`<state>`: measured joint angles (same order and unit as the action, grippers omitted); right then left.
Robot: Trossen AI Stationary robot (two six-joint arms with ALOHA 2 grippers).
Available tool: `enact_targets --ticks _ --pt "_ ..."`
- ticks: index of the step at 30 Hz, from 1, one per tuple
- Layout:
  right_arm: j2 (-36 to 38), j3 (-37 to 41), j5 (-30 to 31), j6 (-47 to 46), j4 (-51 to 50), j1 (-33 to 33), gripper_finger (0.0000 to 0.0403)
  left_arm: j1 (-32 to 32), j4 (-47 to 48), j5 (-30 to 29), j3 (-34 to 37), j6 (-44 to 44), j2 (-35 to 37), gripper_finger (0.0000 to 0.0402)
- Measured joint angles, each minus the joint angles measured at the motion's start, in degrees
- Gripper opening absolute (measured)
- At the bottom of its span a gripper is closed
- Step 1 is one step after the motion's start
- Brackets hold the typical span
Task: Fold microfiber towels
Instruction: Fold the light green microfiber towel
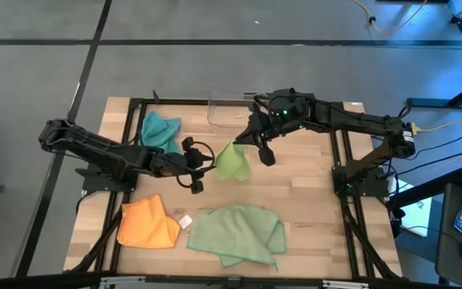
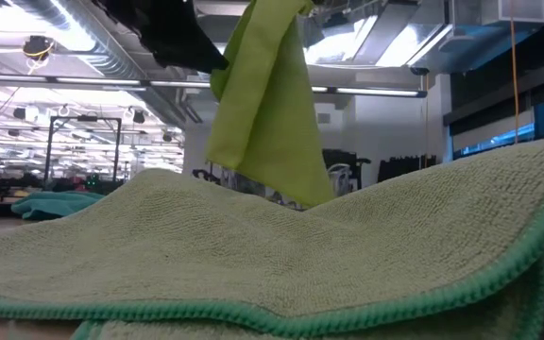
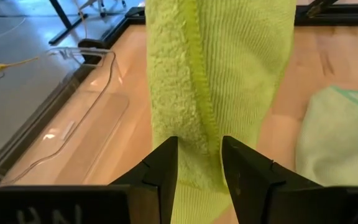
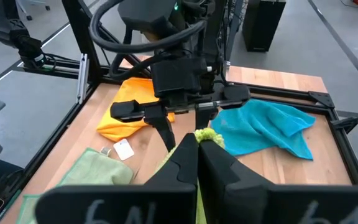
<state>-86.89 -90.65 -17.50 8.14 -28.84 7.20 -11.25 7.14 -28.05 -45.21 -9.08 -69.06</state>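
We have the lime green towel [image 1: 233,160] off the desk [image 1: 311,193], hanging between the two arms over its middle. The right pincer [image 4: 197,138] is pressed together on the cloth's top edge, so the towel drapes down from it in a long, loose fall, as the low view shows. The left pincer [image 3: 199,163] stands partly spread with the hanging cloth running down between its fingers [image 3: 164,163]; we judge it is closing on the lower part, though we cannot tell how firmly it pinches. The towel looks light, soft and wholly limp: it keeps no shape of its own and will sag wherever it is not held. Its nap should give a good bite and not slide, and nothing about it is fragile. We would take it at the hemmed edge or a corner, where the stitching gives the fingers something firm, and keep the two grips apart so the cloth stays taut. The teal towel [image 1: 160,128] lies crumpled at the far left of the desk, the orange towel [image 1: 147,225] at the near left, and the pale sage towel [image 1: 239,233] rumpled at the near middle.
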Motion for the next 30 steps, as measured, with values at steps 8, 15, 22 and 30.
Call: enact_targets --ticks 8,15,22,30 --pt "0.0 0.0 -0.1 0.0 0.2 0.0 0.0002 -0.1 3.8 0.0 0.0 -3.1 0.0 0.0118" --pt "0.0 0.0 -0.1 0.0 1.4 0.0 0.0002 0.1 3.8 0.0 0.0 -3.0 0.0 0.0118" --pt "0.0 0.0 -0.1 0.0 1.6 0.0 0.0002 1.0 4.0 0.0 0.0 -3.0 0.0 0.0103" --pt "0.6 0.0 -0.1 -0.1 -0.1 0.0 0.0002 1.6 4.8 0.0 0.0 -3.0 0.0 0.0007"
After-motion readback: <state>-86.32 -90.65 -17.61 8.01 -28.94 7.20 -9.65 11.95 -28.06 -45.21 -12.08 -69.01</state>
